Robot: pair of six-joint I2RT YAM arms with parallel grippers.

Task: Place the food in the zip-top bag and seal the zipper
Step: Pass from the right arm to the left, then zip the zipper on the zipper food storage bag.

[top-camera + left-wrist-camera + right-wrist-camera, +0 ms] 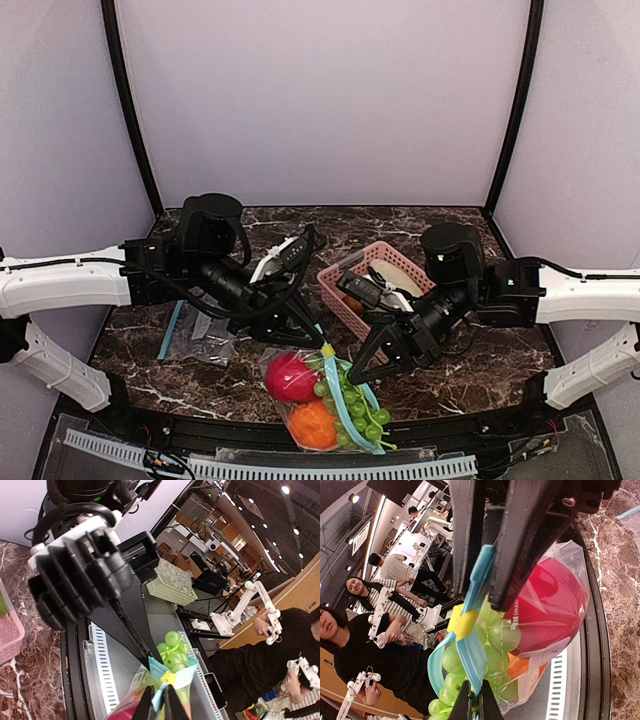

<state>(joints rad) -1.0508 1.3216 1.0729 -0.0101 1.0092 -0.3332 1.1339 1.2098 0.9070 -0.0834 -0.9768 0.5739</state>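
The zip-top bag [305, 405], food [292, 377] inside, is held up above the near edge of the worktop [200, 380]; likely light, floppy, slippery film; its zipper [345, 405] gives the firmest hold; the left end effector [322, 345] and the right end effector [353, 380] are both clamped on it.

Robotics lab: operators [355, 655], teleoperation arms [246, 604].

Dark brown tabletop [470, 375] with white marble veins. Pink slatted basket [340, 285]. Clear zip-top bag [570, 570], light blue zipper [345, 400], yellow slider [462, 621]; inside, red tomato [290, 377], orange fruit [313, 425], green grapes [362, 412].
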